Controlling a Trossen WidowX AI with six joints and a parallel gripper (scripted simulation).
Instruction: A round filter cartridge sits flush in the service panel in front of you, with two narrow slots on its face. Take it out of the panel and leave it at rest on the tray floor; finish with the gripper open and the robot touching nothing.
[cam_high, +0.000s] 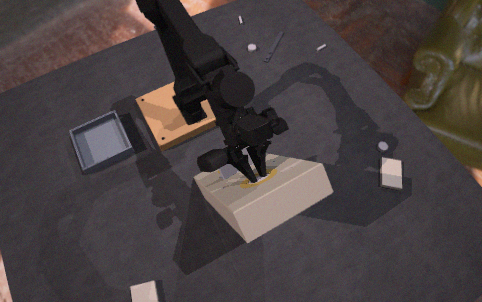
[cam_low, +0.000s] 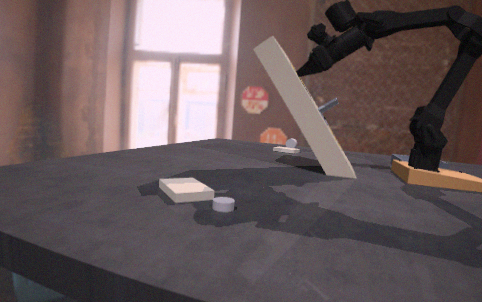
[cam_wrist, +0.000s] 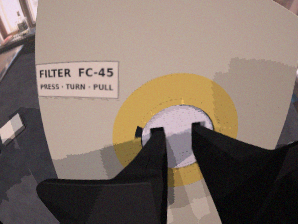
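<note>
The round pale filter cartridge (cam_wrist: 175, 116) sits in the sloped service panel (cam_high: 285, 197) (cam_low: 300, 107) (cam_wrist: 165, 40), inside a yellow ring (cam_wrist: 127, 110) (cam_high: 272, 174). A dark notch shows at the cartridge's left edge in the wrist view. My gripper (cam_high: 259, 178) (cam_low: 300, 74) (cam_wrist: 176, 132) is shut on the cartridge, with its two fingertips in the slots of the face. The fingers hide the slots and the lower part of the face. I cannot tell whether the cartridge stands proud of the panel. The grey tray (cam_high: 102, 137) is empty, left of the orange base.
The orange base plate (cam_high: 150, 117) (cam_low: 425, 177) is beside the tray. A blue-grey flap (cam_high: 228, 171) (cam_low: 328, 105) sticks out of the panel near the gripper. A pale block (cam_high: 391, 172) (cam_low: 185, 189) and a small disc (cam_high: 383, 145) (cam_low: 223, 204) lie beyond the panel.
</note>
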